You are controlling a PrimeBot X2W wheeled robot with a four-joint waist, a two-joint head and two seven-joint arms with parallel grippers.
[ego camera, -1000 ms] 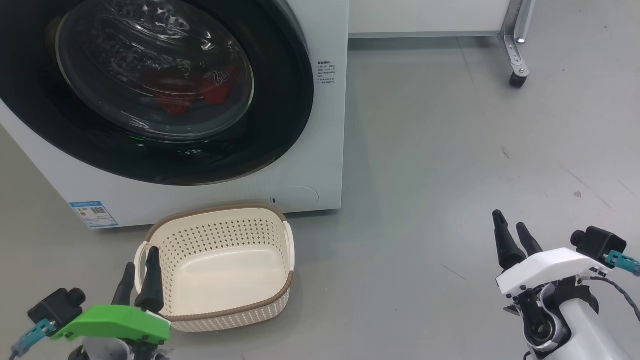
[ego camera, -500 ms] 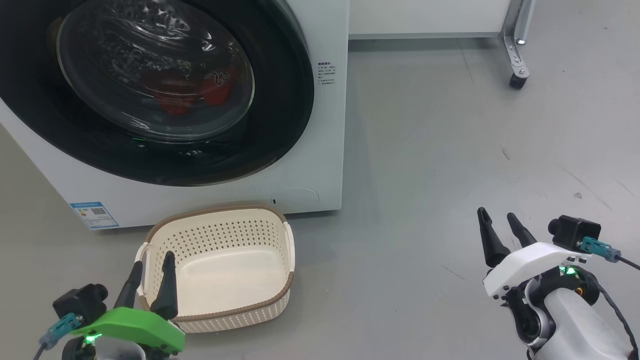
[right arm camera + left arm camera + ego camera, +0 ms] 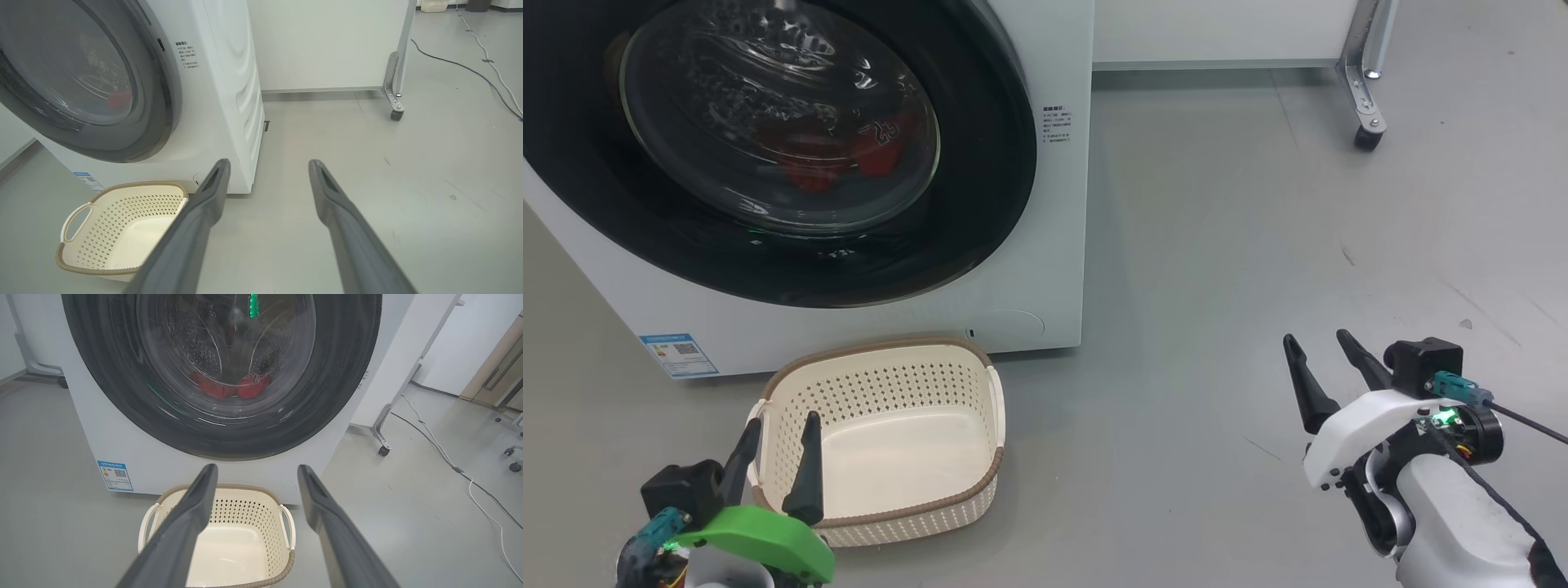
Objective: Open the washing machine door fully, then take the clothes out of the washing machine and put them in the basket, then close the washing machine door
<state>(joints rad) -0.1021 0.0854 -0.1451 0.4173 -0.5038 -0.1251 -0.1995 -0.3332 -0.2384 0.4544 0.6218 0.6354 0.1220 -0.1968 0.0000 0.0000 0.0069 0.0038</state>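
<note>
Two grippers, both released and empty. At the lower left of the head view your left gripper (image 3: 781,423) stands with fingers spread by the near left corner of the basket (image 3: 874,346), which sits empty on the floor just before the washing machine (image 3: 1058,245). At the upper left the washing machine door (image 3: 980,171) lies closed against the front; opening is not yet begun. The clothes (image 3: 837,155) show red through the glass, low in the drum.

Judgement: the door is rigid and hinged, and its glossy rim is likely slippery, so hook its edge rather than pinch its face. A small dark notch (image 3: 160,43) at the rim's right edge in the right wrist view may be the catch; you cannot confirm it. The clothes should be soft, light and limp; take a bunched fold.

At the lower right your right gripper (image 3: 1315,336) hangs with fingers apart, well clear of the machine.
</note>
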